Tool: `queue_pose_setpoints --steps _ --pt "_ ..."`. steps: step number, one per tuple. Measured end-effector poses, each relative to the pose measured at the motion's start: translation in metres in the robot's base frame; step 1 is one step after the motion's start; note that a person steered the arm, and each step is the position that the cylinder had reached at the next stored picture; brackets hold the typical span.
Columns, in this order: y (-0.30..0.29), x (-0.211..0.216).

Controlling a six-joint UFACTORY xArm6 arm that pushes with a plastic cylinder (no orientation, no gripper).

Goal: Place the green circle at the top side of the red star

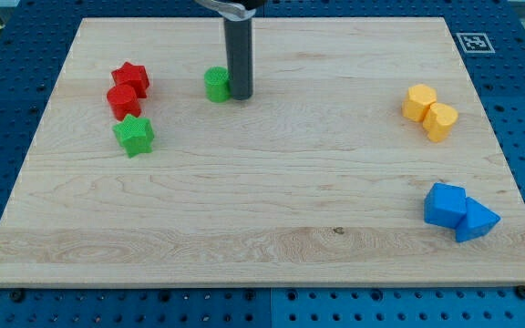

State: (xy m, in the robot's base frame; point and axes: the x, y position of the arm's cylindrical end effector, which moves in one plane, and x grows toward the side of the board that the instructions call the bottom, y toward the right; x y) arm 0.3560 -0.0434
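Note:
The green circle (pixel 216 84) stands on the wooden board (pixel 262 210) in the upper left part. My tip (pixel 240 95) touches its right side. The red star (pixel 132 78) lies further to the view's left, at about the same height as the green circle. A red round block (pixel 122 100) sits against the star's lower left. A green star (pixel 134 135) lies just below the red pair.
Two yellow blocks (pixel 429 111) sit together at the view's right. Two blue blocks (pixel 458 212) sit together at the lower right. A black-and-white marker (pixel 470 41) is by the board's top right corner.

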Motion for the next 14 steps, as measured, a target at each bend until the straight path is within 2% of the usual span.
queue_pose_setpoints --steps 2,4,7,9,14 --pt "-0.033 -0.034" --pt "-0.03 0.0" --pt "-0.036 -0.039" --pt "-0.019 -0.013" --pt "-0.048 -0.017"
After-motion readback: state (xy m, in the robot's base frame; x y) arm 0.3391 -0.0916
